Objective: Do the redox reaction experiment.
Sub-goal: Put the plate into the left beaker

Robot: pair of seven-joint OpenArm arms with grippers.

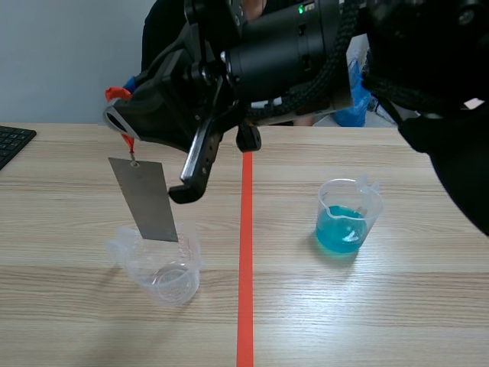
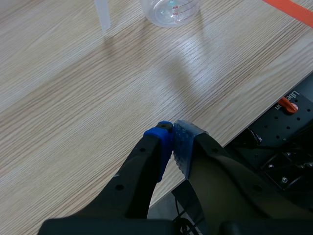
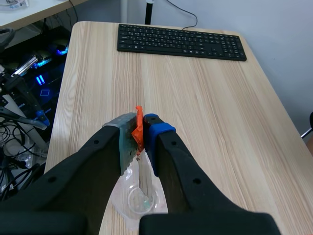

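The right claw (image 3: pixel 140 128), reaching in from the right above the table (image 1: pixel 397 313), is pinching a small orange tab (image 1: pixel 116 94) between its closed pads, and a flat grey metal plate (image 1: pixel 149 200) is hanging from that tab on a thin link. The plate is dangling slightly tilted, with its lower edge at the rim of an empty clear beaker (image 1: pixel 164 274) to the left of the red tape line (image 1: pixel 245 290). It is not clear whether that edge is inside the cup or just beside the rim. A beaker of blue liquid (image 1: pixel 348 223) is sitting well apart, on the other side of the line. The left claw (image 2: pixel 173 133) is closed on nothing, hovering near the table's front edge with the clear beaker ahead of it, so nothing is steadying either cup. The main risk is probably the loose hang. The plate seems free to pivot under the tab, so a quick sideways move could set it swinging, knocking over the light empty beaker or clipping the blue one and splashing liquid. The claw is gripping only the small tab, which could slip out and drop the plate. The plate also looks taller than either beaker, so leaning it on a rim may tip the cup.
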